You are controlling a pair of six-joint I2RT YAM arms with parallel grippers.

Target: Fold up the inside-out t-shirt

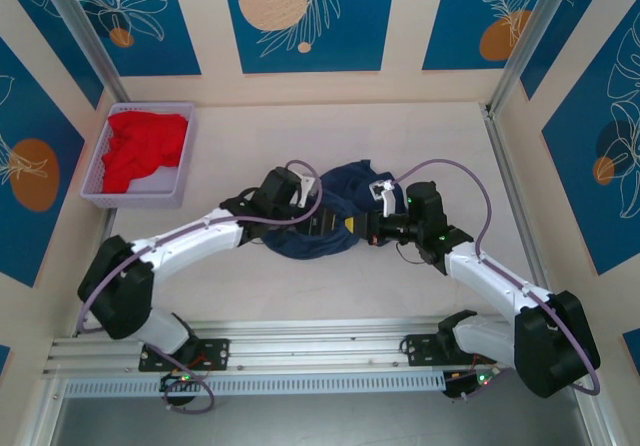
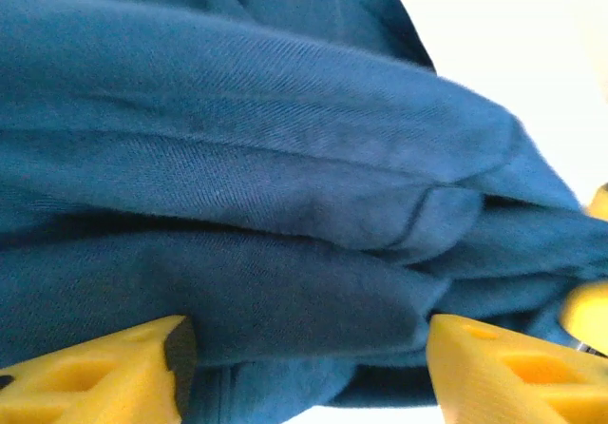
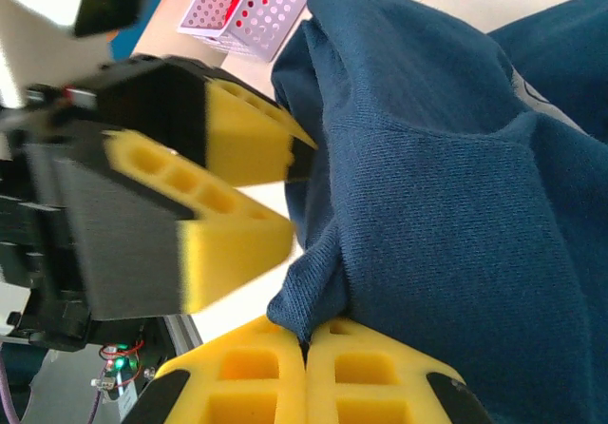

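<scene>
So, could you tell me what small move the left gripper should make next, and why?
Probably close the left gripper: its fingers stand open with a fold of the navy t-shirt between them, while the right gripper is shut on a nearby edge. With both holding, the crumpled shirt could be lifted and spread.

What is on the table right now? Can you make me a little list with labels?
shirt: navy, bunched up in the middle of the table, not folded yet
left hand: open, shirt cloth in the gap
right hand: shut, pinching a shirt edge
basket: purple, far left corner
red cloth: inside the basket
</scene>
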